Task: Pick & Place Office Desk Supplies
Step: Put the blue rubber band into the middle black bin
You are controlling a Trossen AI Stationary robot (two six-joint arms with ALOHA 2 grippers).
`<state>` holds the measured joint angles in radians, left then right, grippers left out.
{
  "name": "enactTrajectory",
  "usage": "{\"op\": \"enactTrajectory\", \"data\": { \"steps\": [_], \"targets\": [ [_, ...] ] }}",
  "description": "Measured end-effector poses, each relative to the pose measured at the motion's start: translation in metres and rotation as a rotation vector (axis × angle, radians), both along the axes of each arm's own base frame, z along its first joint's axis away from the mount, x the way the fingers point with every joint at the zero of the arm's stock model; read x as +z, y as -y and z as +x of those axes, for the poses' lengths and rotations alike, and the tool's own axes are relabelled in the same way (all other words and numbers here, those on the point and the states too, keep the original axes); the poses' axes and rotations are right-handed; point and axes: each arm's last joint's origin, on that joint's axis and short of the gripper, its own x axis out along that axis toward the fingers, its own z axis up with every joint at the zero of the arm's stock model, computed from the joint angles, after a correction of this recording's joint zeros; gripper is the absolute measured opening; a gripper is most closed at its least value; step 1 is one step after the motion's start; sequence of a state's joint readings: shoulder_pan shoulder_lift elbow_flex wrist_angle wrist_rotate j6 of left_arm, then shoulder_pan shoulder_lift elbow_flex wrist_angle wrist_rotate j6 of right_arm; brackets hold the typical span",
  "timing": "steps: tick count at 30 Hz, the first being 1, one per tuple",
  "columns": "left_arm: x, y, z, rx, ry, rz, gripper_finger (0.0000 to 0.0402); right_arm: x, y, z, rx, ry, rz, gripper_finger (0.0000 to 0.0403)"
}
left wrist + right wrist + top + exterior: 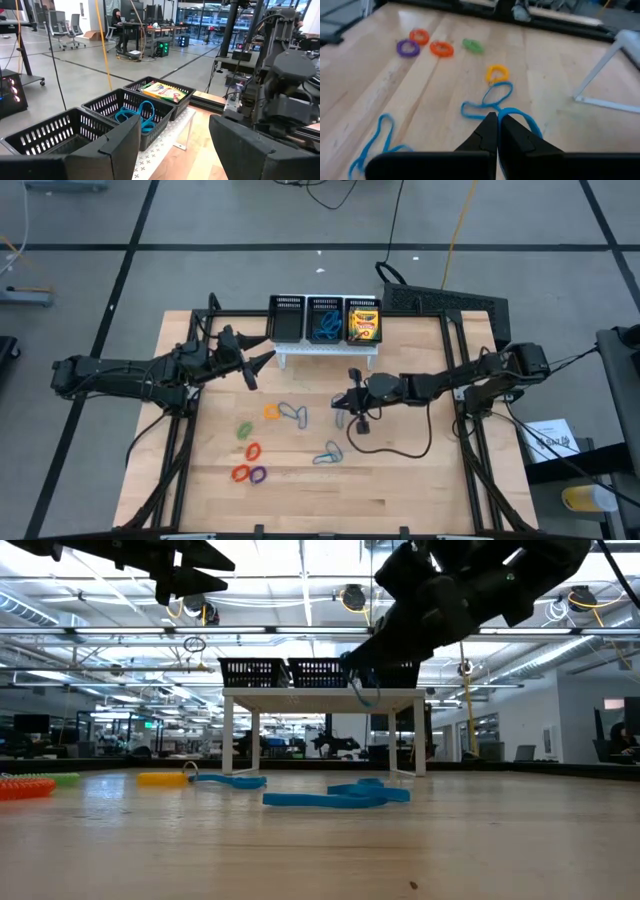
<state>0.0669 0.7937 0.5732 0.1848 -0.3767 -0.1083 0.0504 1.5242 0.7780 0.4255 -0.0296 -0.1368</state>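
Right hand pinches closed on a blue loop, raised off the tabletop, likely bound for the organiser; left hand waits open nearby.

We find the bench bare across its near right part, giving free passage there. The loops scatter over the centre-left. At the far edge the black organiser on its white stand blocks the way, with the left hand just beside it.
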Motion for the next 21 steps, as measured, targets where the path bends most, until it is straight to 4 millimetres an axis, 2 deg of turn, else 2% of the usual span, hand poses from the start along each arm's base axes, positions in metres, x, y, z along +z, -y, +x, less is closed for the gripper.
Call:
{"op": "enactTrajectory", "data": {
  "steps": [12, 21],
  "targets": [
    [0.000, 0.000, 0.000, 0.000, 0.000, 0.000, 0.0244, 0.015, 0.020, 0.005, -0.067, 0.165, 0.020, 0.0001],
    [0.000, 0.000, 0.000, 0.000, 0.000, 0.000, 0.0244, 0.028, 0.047, 0.006, -0.075, 0.298, 0.071, 0.0000]
  ]
}}
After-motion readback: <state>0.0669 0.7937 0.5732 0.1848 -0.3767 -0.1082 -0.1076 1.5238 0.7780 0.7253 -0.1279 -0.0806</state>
